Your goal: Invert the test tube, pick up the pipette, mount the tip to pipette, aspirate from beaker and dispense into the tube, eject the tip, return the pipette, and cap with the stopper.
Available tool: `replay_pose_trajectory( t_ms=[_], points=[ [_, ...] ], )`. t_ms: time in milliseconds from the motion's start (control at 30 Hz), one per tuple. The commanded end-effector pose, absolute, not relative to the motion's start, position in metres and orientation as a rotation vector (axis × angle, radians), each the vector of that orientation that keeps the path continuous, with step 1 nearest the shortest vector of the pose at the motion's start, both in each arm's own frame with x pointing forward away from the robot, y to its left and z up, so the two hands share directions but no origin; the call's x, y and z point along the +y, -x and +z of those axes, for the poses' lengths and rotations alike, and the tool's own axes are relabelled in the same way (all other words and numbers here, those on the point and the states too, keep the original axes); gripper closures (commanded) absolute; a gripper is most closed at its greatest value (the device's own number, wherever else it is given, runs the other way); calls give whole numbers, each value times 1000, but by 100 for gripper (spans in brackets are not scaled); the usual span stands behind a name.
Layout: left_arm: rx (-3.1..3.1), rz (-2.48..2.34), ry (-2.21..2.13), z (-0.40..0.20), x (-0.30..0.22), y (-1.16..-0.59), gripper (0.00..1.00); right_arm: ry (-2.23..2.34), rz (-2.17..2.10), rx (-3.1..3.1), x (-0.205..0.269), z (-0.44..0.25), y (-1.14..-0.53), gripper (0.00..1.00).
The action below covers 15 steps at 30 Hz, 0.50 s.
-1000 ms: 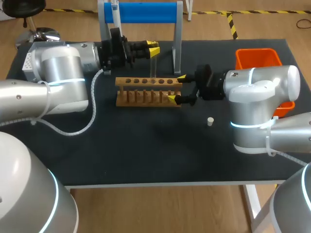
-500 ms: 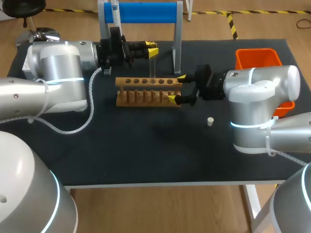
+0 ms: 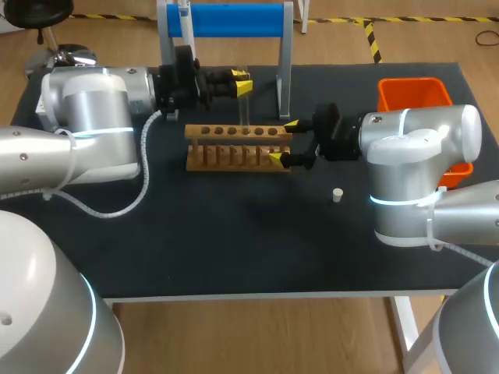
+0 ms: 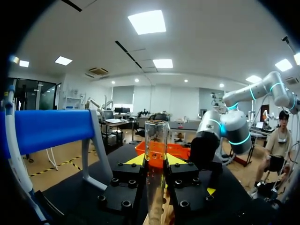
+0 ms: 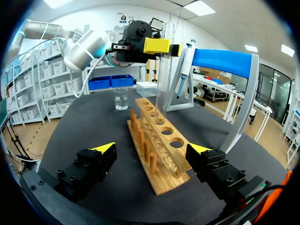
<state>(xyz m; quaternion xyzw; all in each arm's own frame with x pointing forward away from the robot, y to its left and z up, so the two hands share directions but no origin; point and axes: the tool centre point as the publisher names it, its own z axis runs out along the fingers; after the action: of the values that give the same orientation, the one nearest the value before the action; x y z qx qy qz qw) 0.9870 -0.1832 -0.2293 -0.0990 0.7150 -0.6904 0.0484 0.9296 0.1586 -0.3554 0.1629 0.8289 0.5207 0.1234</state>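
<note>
Nearest to you on the black surface (image 3: 234, 241), a small pale stopper (image 3: 337, 195) lies on its own, just in front of your right arm. Beyond it your right hand (image 3: 283, 141) is spread wide, one yellow-tipped finger on either side of the end of the long wooden test tube rack (image 3: 238, 144). The right wrist view shows neither finger touching the wood. Further back, your left hand (image 3: 244, 82) comes in level above the rack's far side. It is closed on a clear glass test tube (image 4: 156, 140), gripped between the two yellow tips. The tube stands upright with its open mouth on top and its lower end down at the rack's row of holes. You cannot tell whether it sits in a hole. Past the rack, on the left arm's side, a small glass beaker (image 5: 121, 99) stands well apart from it. At the far edge is the blue-topped stand (image 3: 234, 19), with the pipette (image 5: 184, 63) hanging from it. The orange plastic bin (image 3: 413, 93) sits at the far right corner, behind your right arm.
</note>
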Motion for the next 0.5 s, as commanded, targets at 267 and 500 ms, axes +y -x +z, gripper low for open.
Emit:
replay_pose_trajectory(
  t_ms=[267,500],
  points=[
    [2197,-2105,305,-235,-187,-992,100,-474,1518,2420,158,-355,-930,0],
    [2197,-2096,307,-237,-187,-992,100,-474,1518,2420,158,-355,-930,0]
  ],
)
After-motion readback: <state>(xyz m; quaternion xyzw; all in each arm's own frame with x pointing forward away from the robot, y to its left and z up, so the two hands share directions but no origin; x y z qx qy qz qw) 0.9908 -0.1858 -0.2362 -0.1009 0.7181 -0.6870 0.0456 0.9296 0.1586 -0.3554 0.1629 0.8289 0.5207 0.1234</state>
